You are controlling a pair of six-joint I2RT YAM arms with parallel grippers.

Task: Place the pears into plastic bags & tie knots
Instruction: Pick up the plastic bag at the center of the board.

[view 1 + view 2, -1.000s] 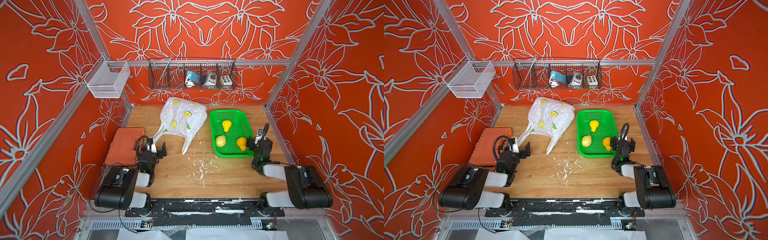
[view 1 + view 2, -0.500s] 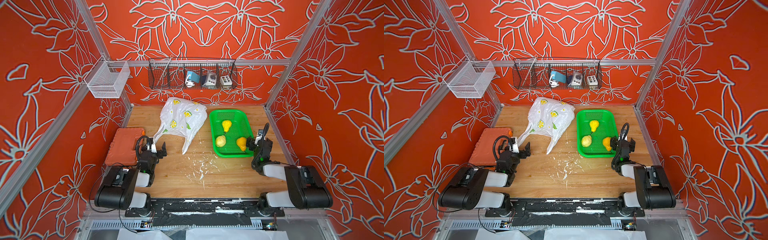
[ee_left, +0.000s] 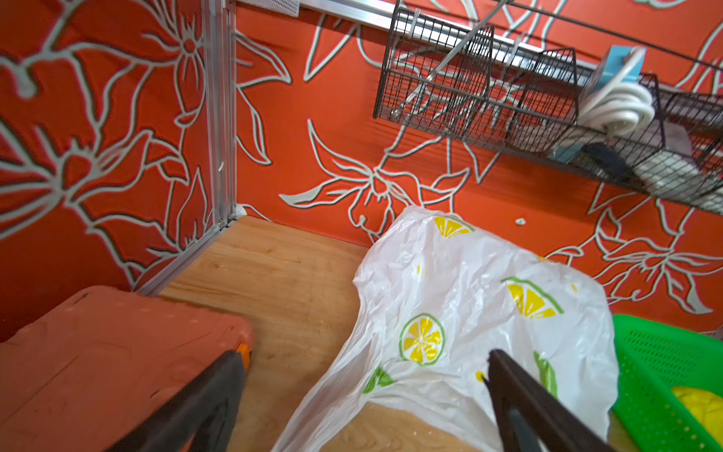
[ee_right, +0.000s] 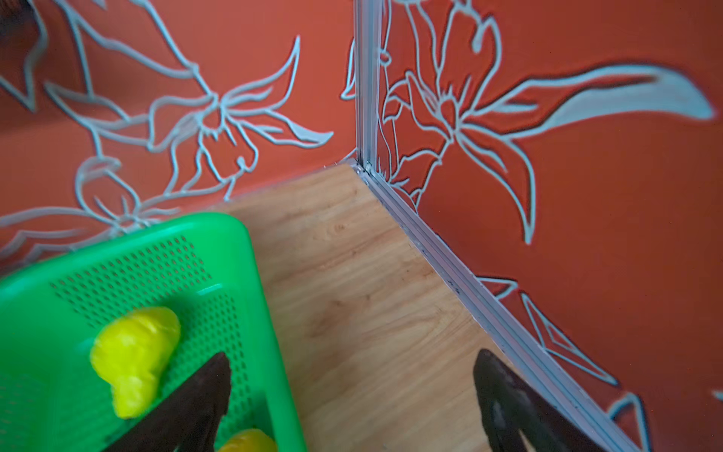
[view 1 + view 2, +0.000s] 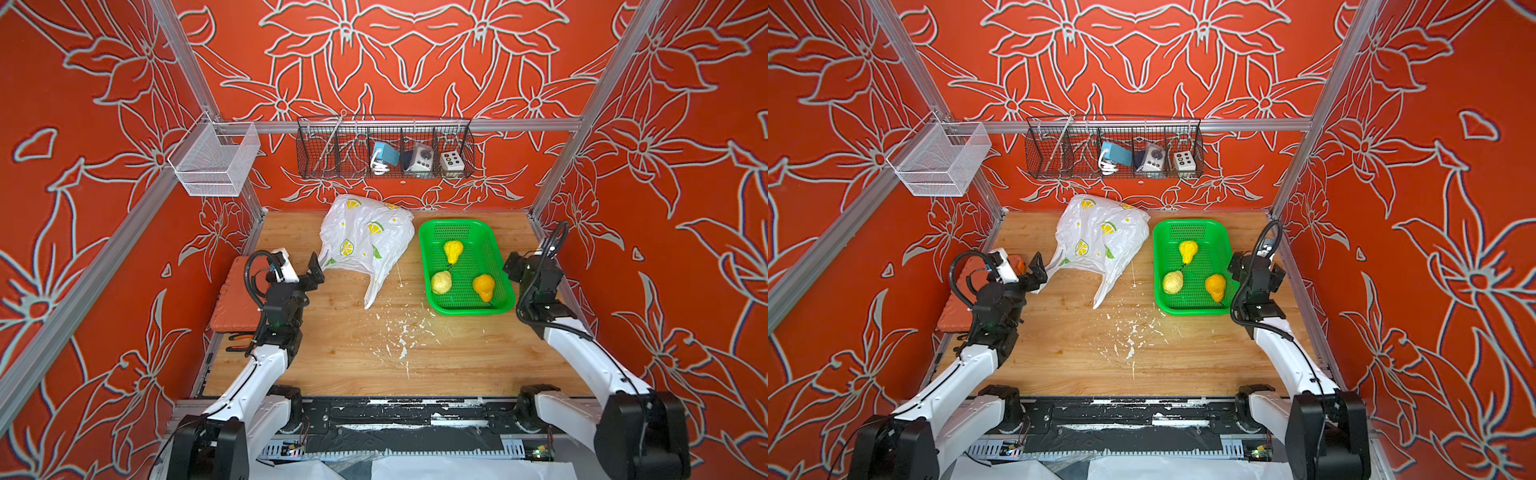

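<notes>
The white plastic bag (image 5: 365,241) (image 5: 1100,241) with citrus prints lies crumpled at the back middle of the wooden table, no knot in it. Its handle loops trail towards the front. My left gripper (image 5: 305,275) (image 3: 364,358) is open in the air, short of the bag's near left handle; nothing lies between the spread fingers. Three pears lie in the green tray (image 5: 469,309): bright yellow (image 5: 453,250), pale cream (image 5: 441,282), orange-yellow (image 5: 484,286). My right gripper (image 5: 524,264) (image 4: 352,358) is open and empty over the tray's right rim (image 4: 270,313).
A flat orange-red box (image 5: 237,299) lies along the table's left edge, beside the left arm. A black wire basket (image 5: 384,147) hangs on the back wall and a white mesh basket (image 5: 216,160) on the left wall. White flecks (image 5: 399,336) litter the table's middle.
Both arms have lifted out of their folded pose. The left gripper has risen near the bag's handle; the right gripper has risen a little beside the tray. Bag and pears are unmoved.
</notes>
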